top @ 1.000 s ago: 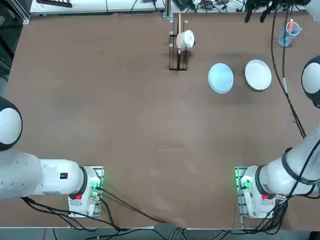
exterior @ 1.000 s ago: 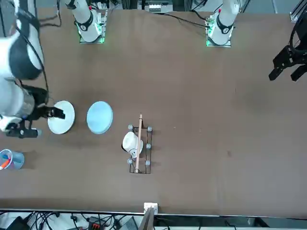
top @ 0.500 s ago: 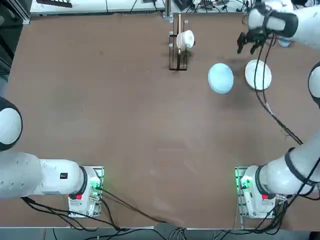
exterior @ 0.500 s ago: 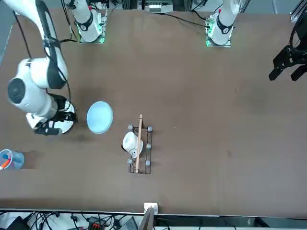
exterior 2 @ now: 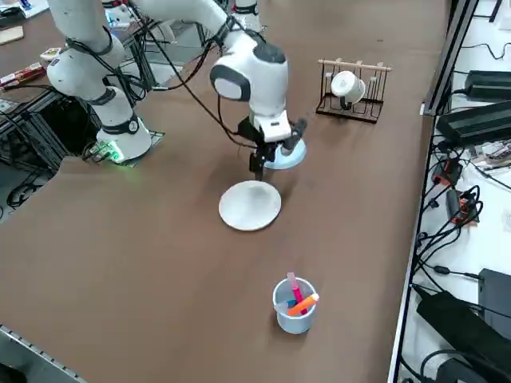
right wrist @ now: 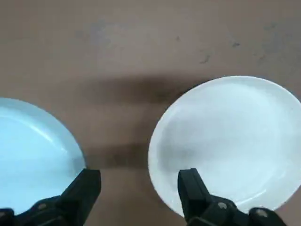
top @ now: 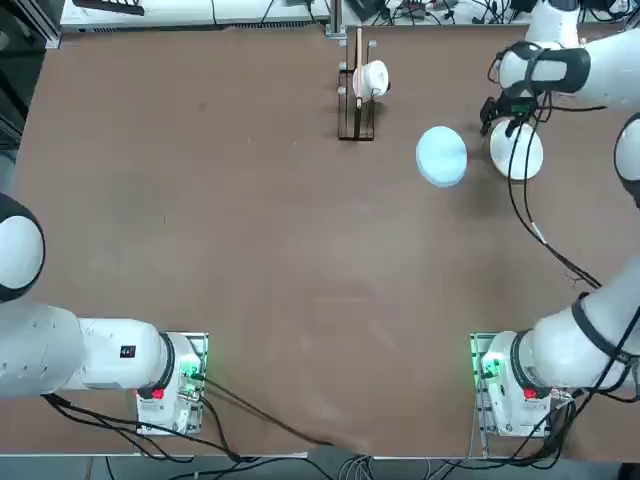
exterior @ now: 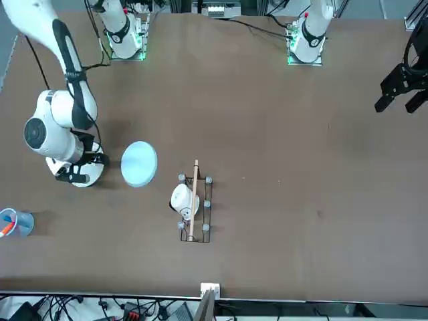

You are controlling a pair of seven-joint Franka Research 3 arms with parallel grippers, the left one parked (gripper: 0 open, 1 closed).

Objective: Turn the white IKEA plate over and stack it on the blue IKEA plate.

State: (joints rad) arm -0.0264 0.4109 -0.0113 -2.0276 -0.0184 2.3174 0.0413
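We see the right tool point(right wrist: 139, 181) released, its fingers spread wide and nothing between them, above the surface point(top: 280, 250) by the white plate point(exterior 2: 250, 206). The white plate lies flat just beside the blue plate point(top: 441, 156), the two apart. We note a clear blue cup point(exterior 2: 294, 306) holding markers point(exterior 2: 304, 305), one of them orange. A wire rack point(exterior 2: 352, 92) with a wooden bar contains a white mug point(exterior 2: 348, 86), tipped on its side.
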